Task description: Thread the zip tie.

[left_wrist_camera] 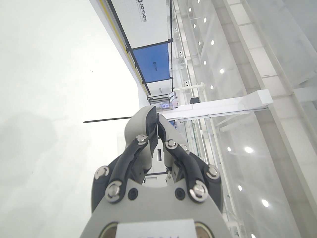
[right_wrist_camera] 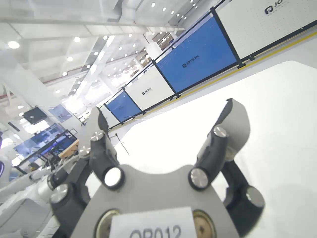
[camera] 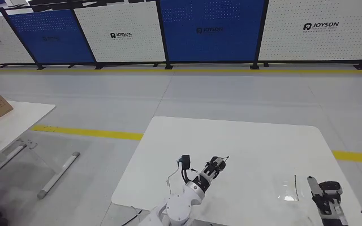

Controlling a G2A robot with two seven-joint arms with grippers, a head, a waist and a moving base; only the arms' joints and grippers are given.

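Note:
My left gripper (left_wrist_camera: 156, 115) is shut on a thin black zip tie (left_wrist_camera: 106, 119), whose pointed end sticks out sideways over the white table (left_wrist_camera: 49, 75). From above, this gripper (camera: 218, 165) hovers over the table's near middle, with the zip tie (camera: 224, 159) showing as a fine dark line at its tip. My right gripper (right_wrist_camera: 163, 105) stands open with nothing between its fingers, at the table's near right corner (camera: 321, 186). A second thin black strip (camera: 295, 187) lies on the table just beside it. A thin black strip (right_wrist_camera: 122, 144) also lies farther off between the right gripper's fingers.
The white table (camera: 243, 141) is bare toward the back and the right. A faint shiny patch (camera: 287, 196) lies by the black strip. Another white table (camera: 17, 121) stands off to the left, and blue and white panels (camera: 212, 31) line the far floor.

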